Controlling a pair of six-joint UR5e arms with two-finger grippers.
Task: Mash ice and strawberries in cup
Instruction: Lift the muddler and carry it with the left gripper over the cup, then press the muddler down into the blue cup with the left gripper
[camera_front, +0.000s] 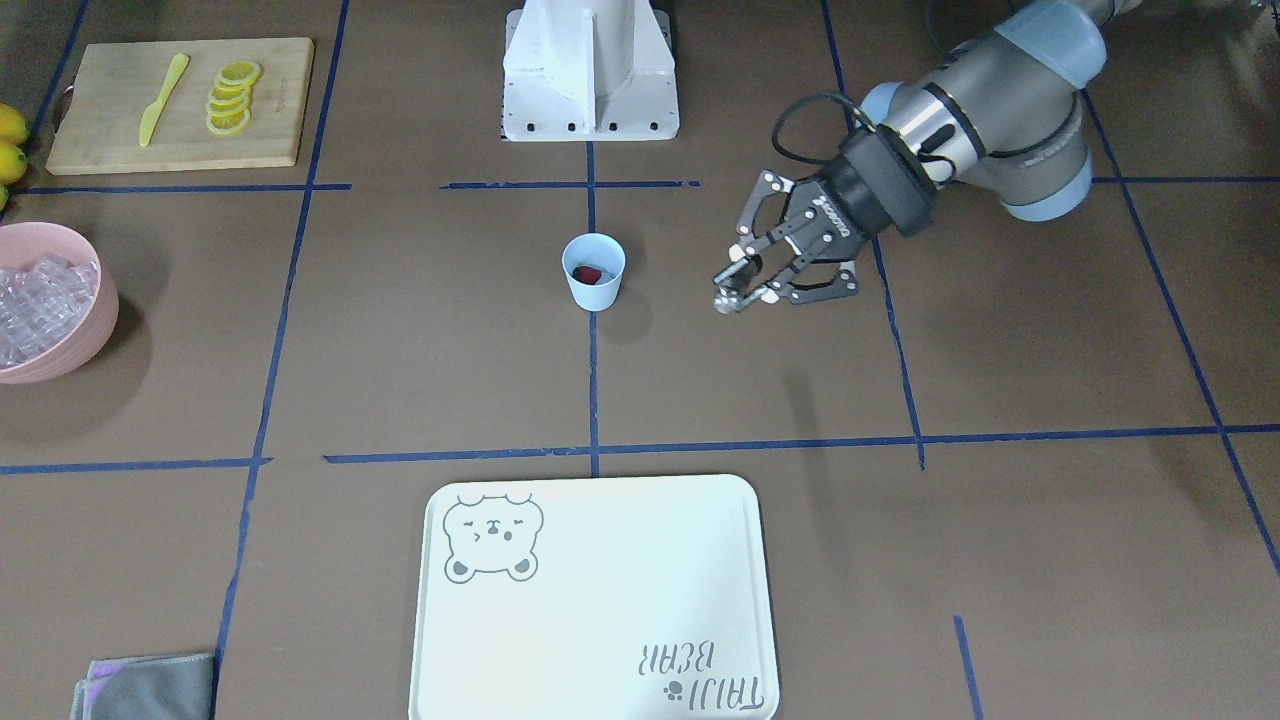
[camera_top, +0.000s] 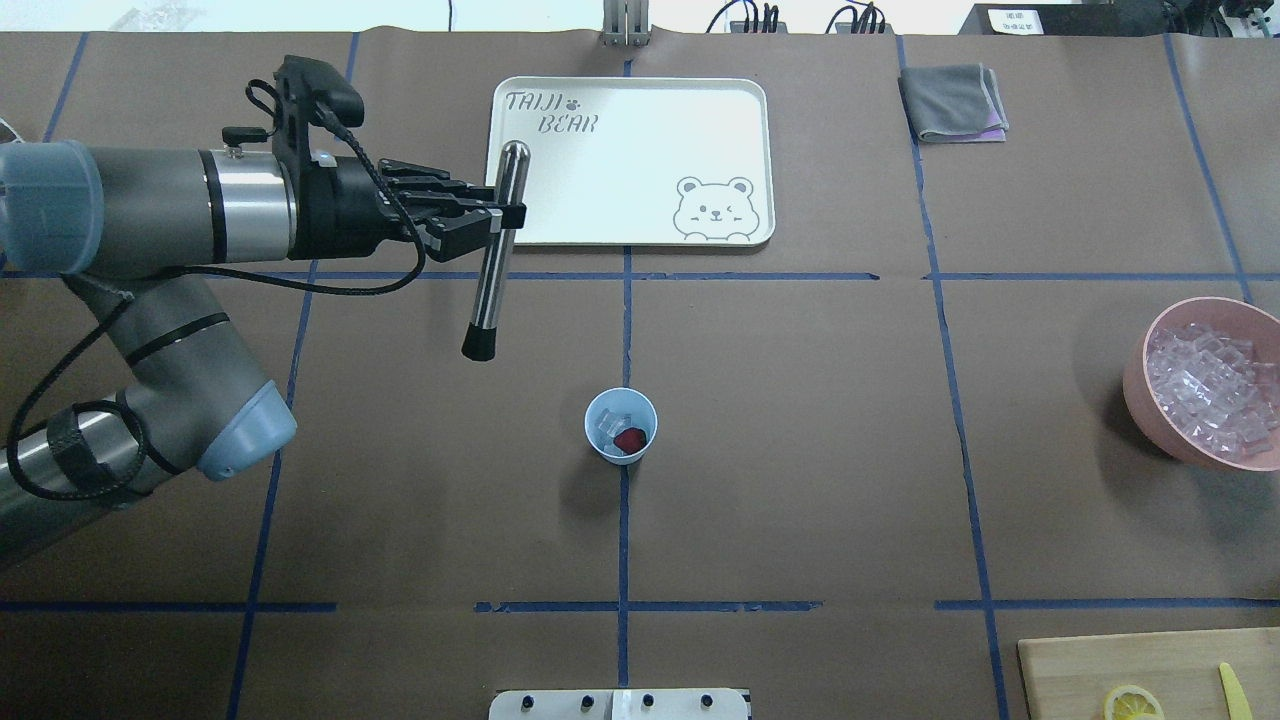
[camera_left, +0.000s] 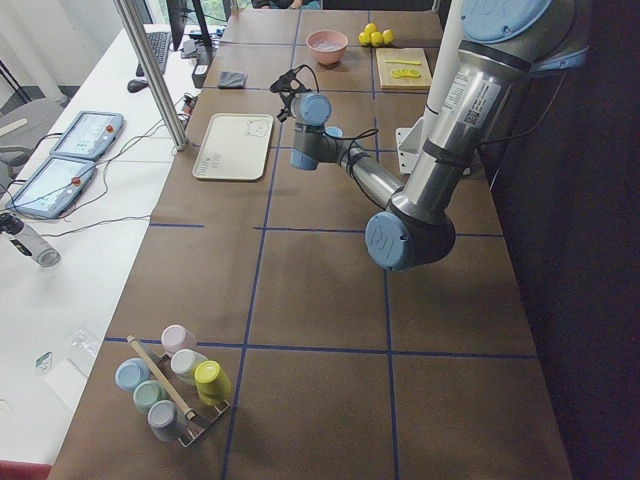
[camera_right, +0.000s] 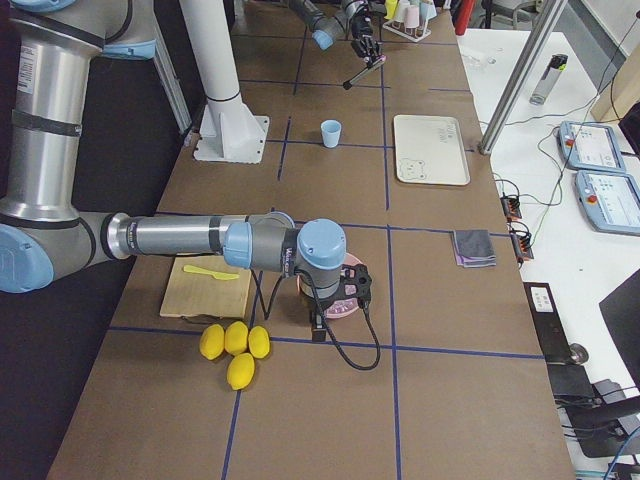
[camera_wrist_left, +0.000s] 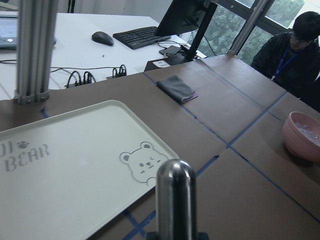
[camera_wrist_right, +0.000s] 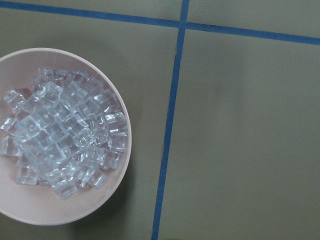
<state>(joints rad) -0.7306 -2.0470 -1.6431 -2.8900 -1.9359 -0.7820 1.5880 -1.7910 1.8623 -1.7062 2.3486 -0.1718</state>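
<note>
Two things sit inside the cup (camera_top: 621, 426): a red strawberry (camera_top: 630, 439) and a few clear pieces of ice (camera_top: 608, 424) just beside it. The cup stands upright on a blue tape line near the middle of the table (camera_top: 800, 480), with nothing close around it.

The left gripper (camera_top: 497, 218) hangs above the table beyond the cup and a little to its left, well apart from it. Its fingers pinch a metal rod (camera_top: 487, 295) partway along its length. The rod is tilted, with its black tip lower and nearer the robot. In the overhead view its rounded shiny top shows against the left edge of the tray (camera_top: 640, 150). That tray, with a bear drawn on it, lies on the far side of the table beyond the cup.

The right gripper (camera_right: 338, 296) appears only in a side view, high above the table by the pink bowl (camera_top: 1136, 385) at the right end of the table. Its fingers are spread. The bowl is heaped with more ice cubes (camera_wrist_right: 65, 135).

A cutting board (camera_front: 110, 140) with lemon slices (camera_front: 232, 97) and a yellow knife (camera_front: 163, 98) lies at the near right, with whole lemons (camera_right: 235, 350) just past it. A folded grey cloth (camera_top: 952, 102) lies to the right of the tray
</note>
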